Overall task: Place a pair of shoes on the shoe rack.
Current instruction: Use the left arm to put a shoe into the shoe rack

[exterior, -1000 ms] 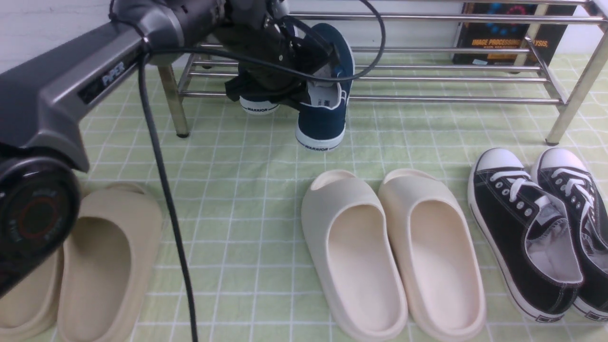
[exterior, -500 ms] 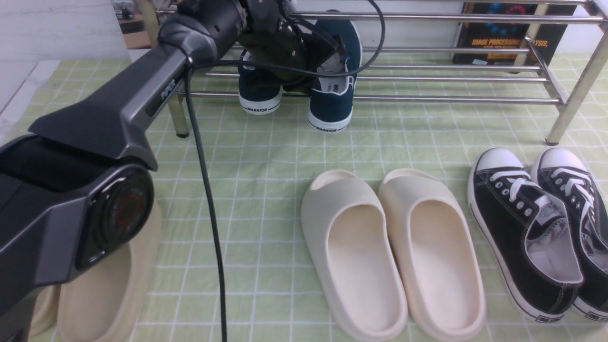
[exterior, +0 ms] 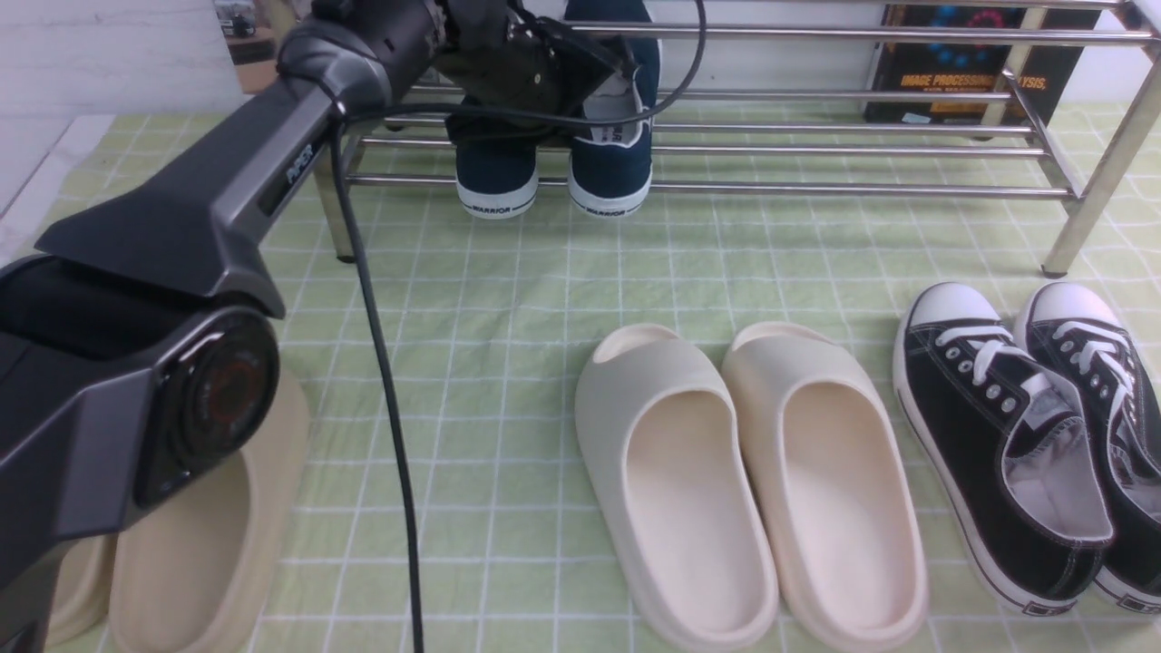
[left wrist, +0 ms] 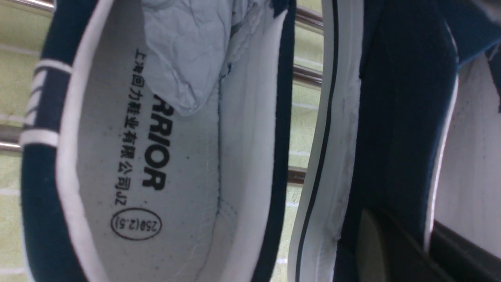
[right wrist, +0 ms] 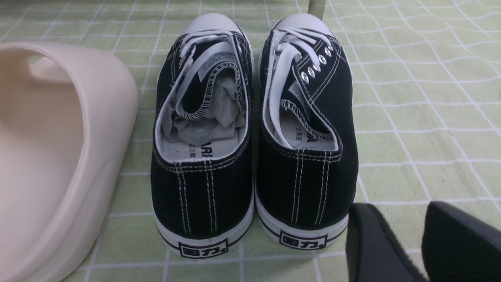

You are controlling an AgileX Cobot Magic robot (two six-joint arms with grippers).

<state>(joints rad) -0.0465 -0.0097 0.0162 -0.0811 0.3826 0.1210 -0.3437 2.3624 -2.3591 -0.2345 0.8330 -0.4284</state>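
Two navy slip-on shoes stand side by side on the lower shelf of the chrome shoe rack, heels toward me: the left shoe and the right shoe. My left gripper is shut on the right shoe's side wall. In the left wrist view one finger lies outside that wall and one inside, the gripper pinching the held shoe. The other shoe shows its "WARRIOR" insole, with rack tubes between them. My right gripper is open and empty, low over the cloth.
A cream pair of slides lies in the middle of the green checked cloth. A beige pair lies at the left under my left arm. Black lace-up sneakers lie at the right, just ahead of my right gripper. A dark book stands behind the rack.
My left arm has carried the held navy shoe from hanging tilted in front of the rack back onto the lower shelf, level beside the first shoe. The right arm has not moved.
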